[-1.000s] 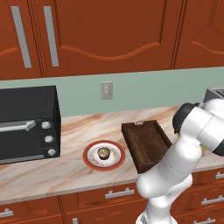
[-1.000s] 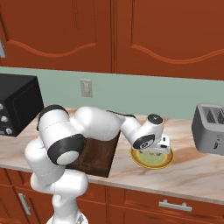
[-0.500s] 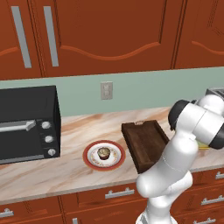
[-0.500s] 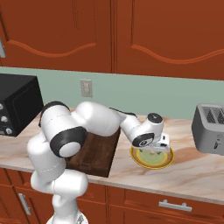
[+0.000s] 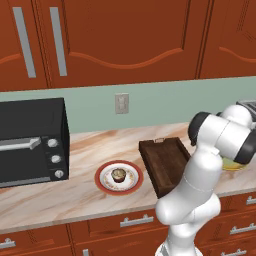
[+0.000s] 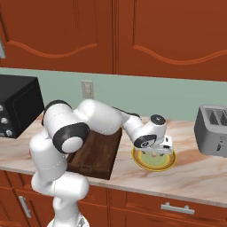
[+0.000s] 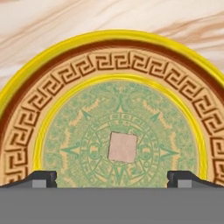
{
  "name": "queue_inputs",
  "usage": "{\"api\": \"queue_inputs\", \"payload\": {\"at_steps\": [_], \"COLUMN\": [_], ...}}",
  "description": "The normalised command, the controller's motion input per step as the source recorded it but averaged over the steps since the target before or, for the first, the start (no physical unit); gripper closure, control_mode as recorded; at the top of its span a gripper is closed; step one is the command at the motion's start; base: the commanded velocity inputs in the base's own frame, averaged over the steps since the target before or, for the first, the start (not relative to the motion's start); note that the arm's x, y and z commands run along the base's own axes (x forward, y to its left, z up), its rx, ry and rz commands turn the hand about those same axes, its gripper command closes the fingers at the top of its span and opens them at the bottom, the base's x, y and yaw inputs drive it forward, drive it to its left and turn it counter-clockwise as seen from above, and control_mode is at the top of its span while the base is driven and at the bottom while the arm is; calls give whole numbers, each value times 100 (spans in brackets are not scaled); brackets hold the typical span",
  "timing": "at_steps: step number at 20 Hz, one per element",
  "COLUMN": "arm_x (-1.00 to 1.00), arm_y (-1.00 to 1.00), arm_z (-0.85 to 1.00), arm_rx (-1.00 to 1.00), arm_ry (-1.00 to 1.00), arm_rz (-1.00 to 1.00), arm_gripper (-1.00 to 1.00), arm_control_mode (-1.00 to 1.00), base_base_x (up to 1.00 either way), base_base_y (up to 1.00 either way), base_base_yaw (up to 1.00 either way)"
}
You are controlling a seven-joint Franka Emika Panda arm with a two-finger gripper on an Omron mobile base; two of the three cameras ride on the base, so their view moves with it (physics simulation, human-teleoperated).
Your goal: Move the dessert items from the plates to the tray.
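Hand (image 6: 156,151) hangs low over the yellow-green plate (image 6: 167,163) with its fingers (image 7: 41,178) wide apart and holding nothing, and the pale beige piece (image 7: 123,147) lies at the plate's centre, between the fingertips and just ahead of them. The step in hand seems to be the first pick. Next the hand should sink straight down, close on the piece, then carry it to the tray (image 6: 95,153) beside the plate; the cupcake (image 5: 118,175) waits on the red-rimmed plate (image 5: 102,182) beyond the tray.
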Motion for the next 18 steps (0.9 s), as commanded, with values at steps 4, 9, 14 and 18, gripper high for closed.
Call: {"api": "queue_inputs", "payload": {"at_steps": [4, 9, 14, 18], "arm_x": [3, 4, 8, 9], "arm_y": [-5, -2, 0, 0], "arm_z": [-7, -7, -5, -5], "arm_rx": [0, 0, 0, 0], "arm_ry": [0, 0, 0, 0], "arm_rz": [0, 0, 0, 0], "arm_gripper": [-100, -100, -100, -100], "arm_control_mode": [-100, -100, -100, -100], "base_base_x": [0, 0, 0, 0], "base_base_y": [0, 0, 0, 0], "base_base_yaw": [0, 0, 0, 0]}}
